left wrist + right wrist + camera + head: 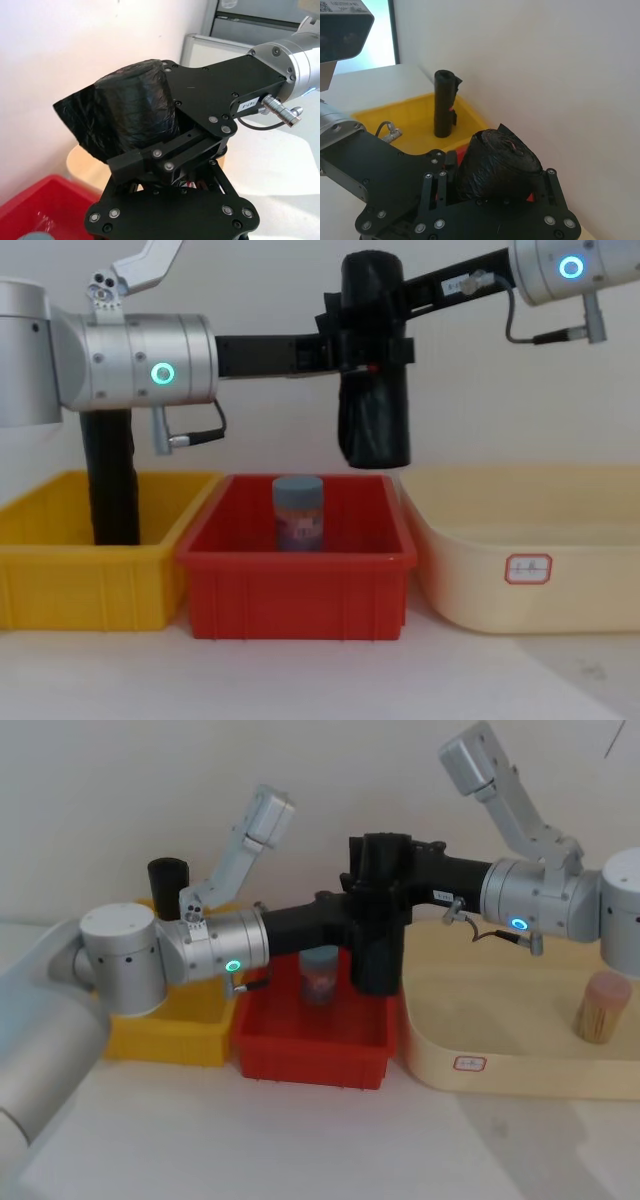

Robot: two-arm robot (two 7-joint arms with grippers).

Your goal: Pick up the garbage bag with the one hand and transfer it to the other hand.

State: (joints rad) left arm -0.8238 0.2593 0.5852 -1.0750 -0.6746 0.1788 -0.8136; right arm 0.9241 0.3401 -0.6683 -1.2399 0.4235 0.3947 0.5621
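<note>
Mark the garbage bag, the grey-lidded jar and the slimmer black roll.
garbage bag (375, 430): chest view, lower half of the roll.
grey-lidded jar (298, 513): chest view, middle of the jar.
slimmer black roll (444, 104): right wrist view, middle of the roll.

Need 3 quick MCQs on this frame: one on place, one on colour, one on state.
1. Where is the garbage bag?
A. lying in the yellow bin
B. held in the air above the red bin
C. standing in the beige tray

2. What colour is the bin that the jar stands in?
A. red
B. yellow
C. blue

3. How is the bag held?
A. by neither gripper
B. resting on the jar
C. with both grippers at it

Answers:
1 B: chest view shows it hanging clear above the red bin.
2 A: the jar stands in the red bin.
3 C: left gripper and right gripper both close around it.
</note>
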